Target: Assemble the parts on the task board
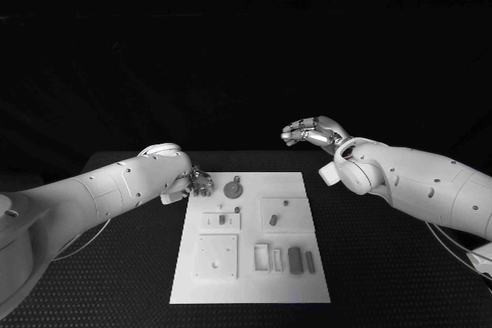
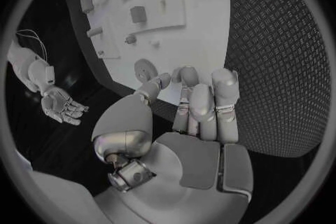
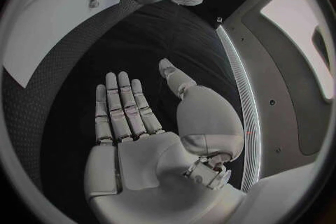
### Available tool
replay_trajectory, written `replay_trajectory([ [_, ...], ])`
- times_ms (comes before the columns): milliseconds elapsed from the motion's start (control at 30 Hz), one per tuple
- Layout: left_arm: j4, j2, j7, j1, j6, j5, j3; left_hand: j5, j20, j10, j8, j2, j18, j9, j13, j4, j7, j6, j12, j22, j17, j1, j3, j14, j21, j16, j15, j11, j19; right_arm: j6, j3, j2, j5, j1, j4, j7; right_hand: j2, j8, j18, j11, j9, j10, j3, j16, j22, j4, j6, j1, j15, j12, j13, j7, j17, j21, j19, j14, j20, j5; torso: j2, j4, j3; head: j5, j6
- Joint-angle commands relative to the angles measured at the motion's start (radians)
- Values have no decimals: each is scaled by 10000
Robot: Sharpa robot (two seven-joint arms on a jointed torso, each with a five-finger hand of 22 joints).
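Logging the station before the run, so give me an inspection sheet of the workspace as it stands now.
Surface: black table, textured.
Job's things: white task board in the middle; a round gear-like part at its far end; dark parts beside its empty near trays.
Clutter: nothing seen.
Hands: left hand at the board's far left corner, holding nothing; right hand raised beyond the table, holding nothing, fingers apart.
Cables: thin wires by the left arm.
Surroundings: dark.
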Motion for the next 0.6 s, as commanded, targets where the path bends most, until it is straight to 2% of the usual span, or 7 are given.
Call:
replay_trajectory([
  [33,-50,45,56,-14,135,80,0,-226,-44,18,40,-21,1310,13,-22,135,8,64,50,144,-10,-135,2,-77,15,56,-26,-54,-66,115,6,-4,-50,0,23,45,60,21,-165,10,-14,65,-49,-42,17,-7,-52,25,60,-41,-19,334,12,-45,-71,-4,-16,9,8,-2,-2,-6,-4],
  [200,-108,69,57,-53,170,103,0,-678,-67,25,34,-99,1308,10,-57,282,-3,80,62,147,-37,-236,24,-91,10,85,-37,-65,-67,114,6,-4,-50,0,28,44,61,22,-165,9,-15,68,-49,-44,19,-7,-52,27,60,-42,-23,334,14,-47,-70,-3,-16,9,6,-6,-4,-19,-8],
  [433,-139,84,84,-80,173,149,-1,-778,-72,25,30,-127,1303,8,-72,347,-5,88,68,148,-54,-277,40,-101,6,96,-40,-68,-72,120,6,-8,-50,0,55,41,62,24,-165,9,-16,71,-49,-47,22,-7,-51,29,60,-44,-29,334,17,-50,-70,-2,-16,9,6,2,0,-33,-29],
  [600,-159,83,139,-82,244,271,-1,-764,-80,39,43,6,1300,11,-87,346,-16,131,77,156,-33,-221,109,-89,14,133,-48,-79,-72,139,6,-6,-50,0,55,36,63,25,-165,9,-17,72,-48,-49,24,-8,-51,32,59,-45,-33,334,19,-52,-69,-2,-17,9,-3,6,3,-31,-28],
])
